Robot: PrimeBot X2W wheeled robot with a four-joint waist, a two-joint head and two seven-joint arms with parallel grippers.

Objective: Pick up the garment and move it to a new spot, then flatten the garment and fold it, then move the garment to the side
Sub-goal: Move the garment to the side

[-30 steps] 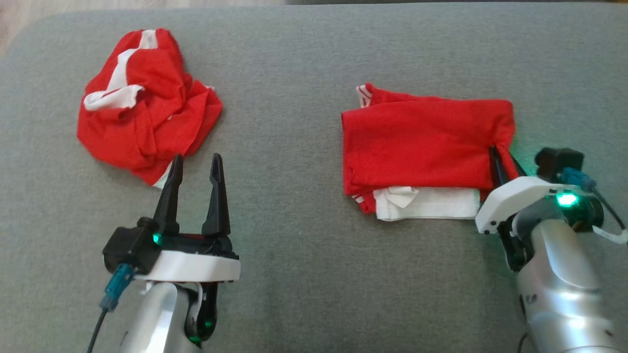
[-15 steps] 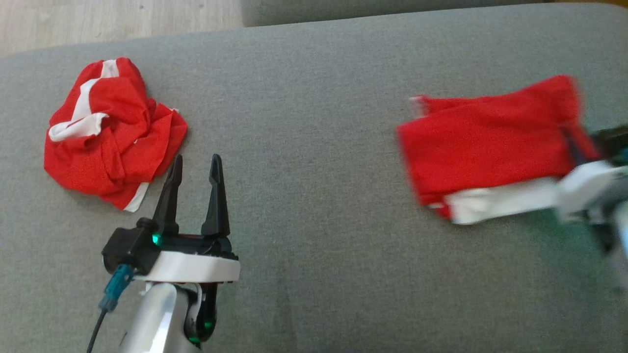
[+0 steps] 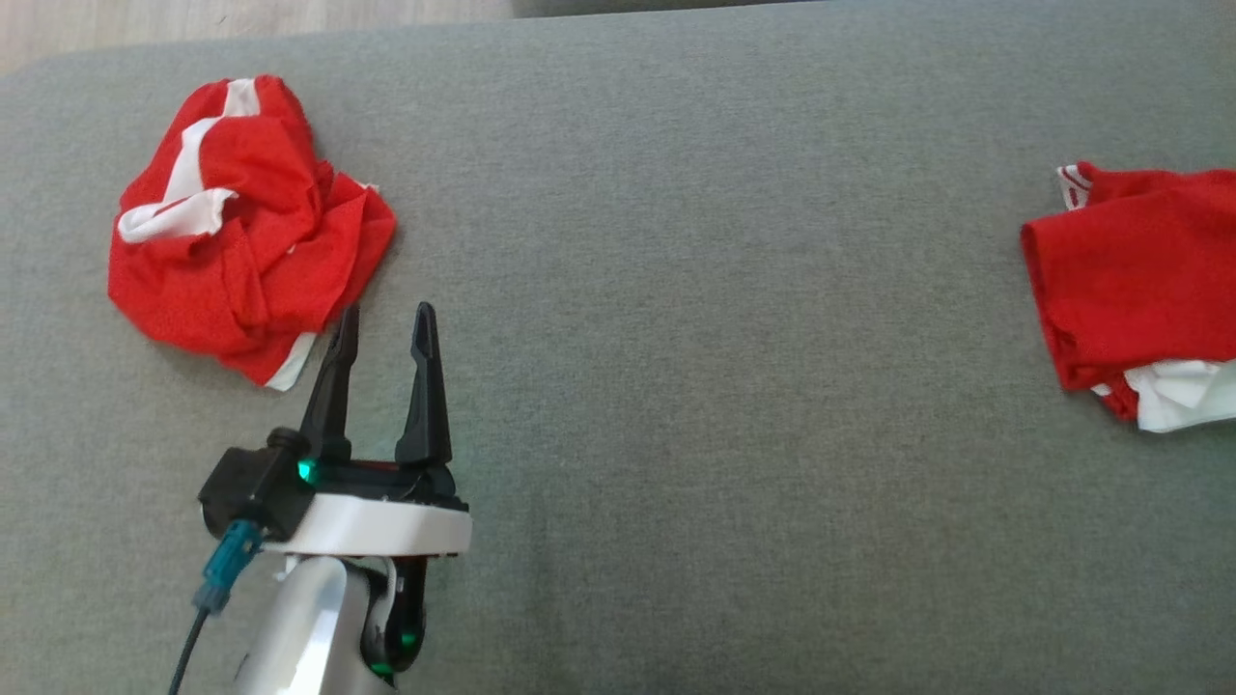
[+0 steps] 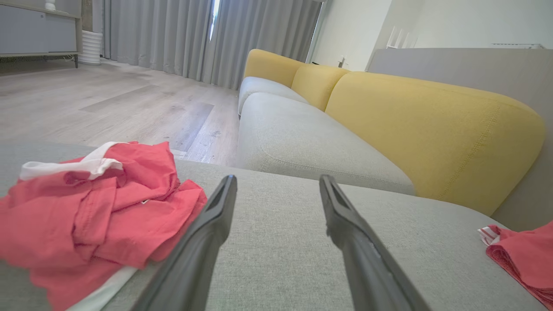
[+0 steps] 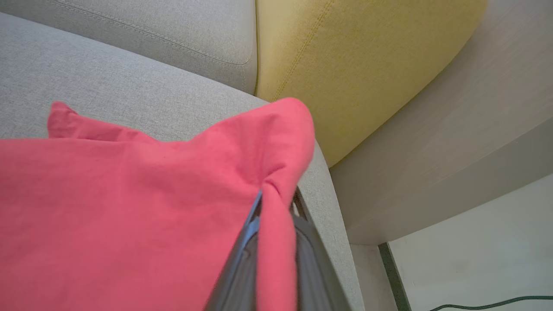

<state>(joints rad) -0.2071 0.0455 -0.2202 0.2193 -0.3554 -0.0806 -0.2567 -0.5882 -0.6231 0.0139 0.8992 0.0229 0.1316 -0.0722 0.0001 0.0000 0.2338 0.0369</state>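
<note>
The folded red garment (image 3: pixel 1125 280), right of centre a second ago, now lies at the right edge of the head view on the grey cushion (image 3: pixel 676 386), partly cut off. The right hand (image 5: pixel 276 205) remains clamped on its corner. The left hand (image 3: pixel 384 323) stays at lower left, fingers apart, beside the crumpled red garment (image 3: pixel 241 222).

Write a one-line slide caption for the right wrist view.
Right gripper pinching the red garment over the grey seat.
</note>
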